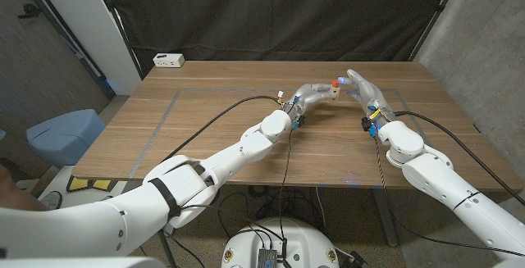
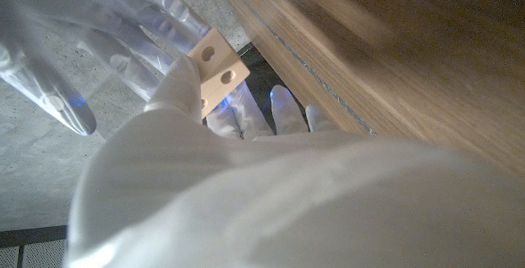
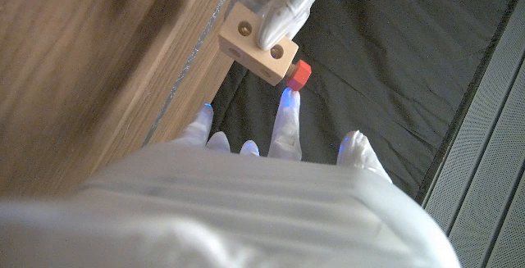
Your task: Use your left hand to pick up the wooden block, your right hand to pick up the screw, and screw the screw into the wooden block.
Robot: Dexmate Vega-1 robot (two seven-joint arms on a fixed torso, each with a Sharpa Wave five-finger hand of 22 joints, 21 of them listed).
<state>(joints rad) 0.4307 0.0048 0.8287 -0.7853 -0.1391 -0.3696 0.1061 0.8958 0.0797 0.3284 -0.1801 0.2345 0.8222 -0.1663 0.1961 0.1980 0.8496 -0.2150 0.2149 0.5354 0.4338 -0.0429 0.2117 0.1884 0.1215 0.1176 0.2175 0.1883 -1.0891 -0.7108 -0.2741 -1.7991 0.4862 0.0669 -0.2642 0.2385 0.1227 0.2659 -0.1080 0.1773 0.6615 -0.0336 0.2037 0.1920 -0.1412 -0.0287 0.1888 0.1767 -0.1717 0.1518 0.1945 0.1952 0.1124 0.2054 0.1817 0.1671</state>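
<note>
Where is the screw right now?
In the head view, the red-capped screw sits against the wooden block held by the left hand, beside the right hand.

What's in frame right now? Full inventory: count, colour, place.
wooden block: 1, pale wood with round holes, held above the table's far middle by the left hand
screw: 1, red head, at the block's end, by the right hand's fingertips; whether it is threaded in cannot be told
table: 1, brown wood, spans the scene
power strip: 1, white, far left corner of the table
cables: several, black, running along both arms over the table
blue object: 1, on the floor left of the table
left hand: 1, white, holds the block
right hand: 1, white, fingers spread, fingertips at the screw
</note>
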